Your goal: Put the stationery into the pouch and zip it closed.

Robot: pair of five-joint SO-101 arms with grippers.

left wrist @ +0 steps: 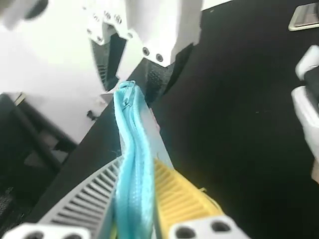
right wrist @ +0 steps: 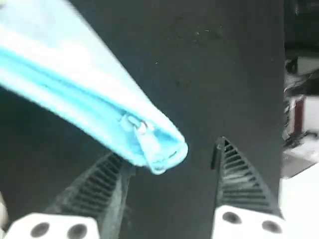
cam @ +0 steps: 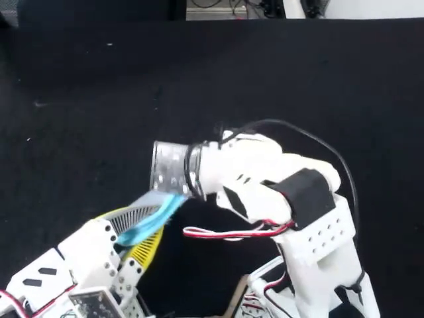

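Note:
A light blue pouch (cam: 151, 222) hangs above the black table, stretched between the two arms. My left gripper (left wrist: 137, 167), with one grey finger (left wrist: 89, 199) and one yellow finger (left wrist: 182, 199), is shut on one end of the pouch (left wrist: 134, 149). At the pouch's other end (right wrist: 149, 134) sits the zip pull (right wrist: 144, 133), with the zip line running closed up to it. My right gripper (right wrist: 167, 152) is open, its black fingers (right wrist: 234, 172) on either side of that end and not touching it. The right arm (cam: 265, 179) stretches over from the lower right.
The black table (cam: 99, 86) has free room to the left, far side and right of the arms. Its far edge (cam: 218, 18) meets a white floor with cables. A small metal piece (left wrist: 304, 17) lies on the cloth away from the pouch.

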